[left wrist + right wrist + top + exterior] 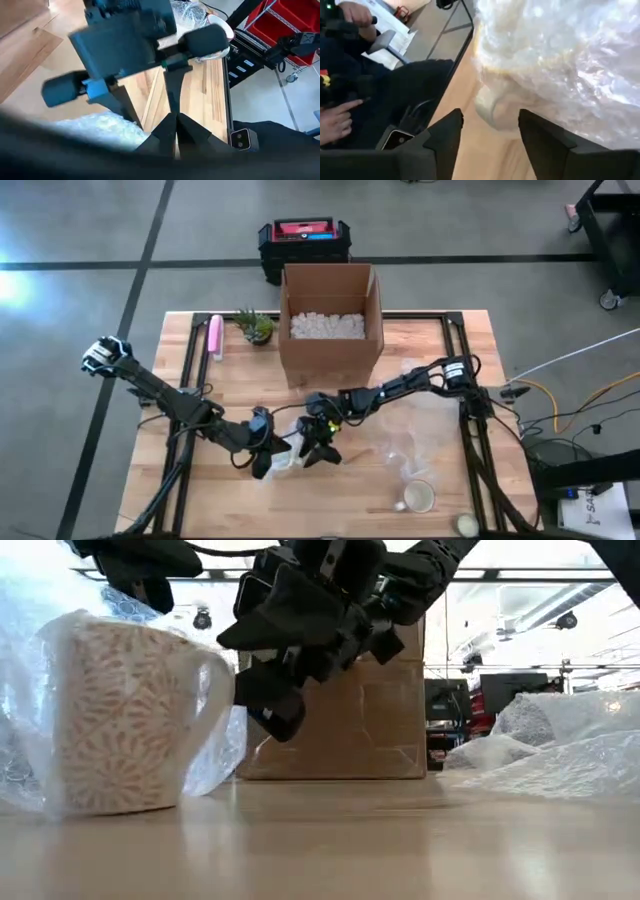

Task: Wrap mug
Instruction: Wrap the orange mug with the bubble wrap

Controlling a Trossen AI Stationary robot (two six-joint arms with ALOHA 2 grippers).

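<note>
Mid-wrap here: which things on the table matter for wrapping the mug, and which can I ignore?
Job:
- white patterned ceramic mug
- clear bubble wrap sheet around it
- left gripper, at the wrap
- right gripper, open beside the mug

Lying about:
- open brown cardboard box
- small green potted plant
- pink tube
- second plain mug
- loose clear bubble wrap

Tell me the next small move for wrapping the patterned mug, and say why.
Probably ease the open right gripper forward to pinch the loose clear bubble wrap and draw it across the white leaf-patterned ceramic mug. Clear wrap already lies over the mug, its handle showing through; the left gripper, shut, sits beside it.
</note>
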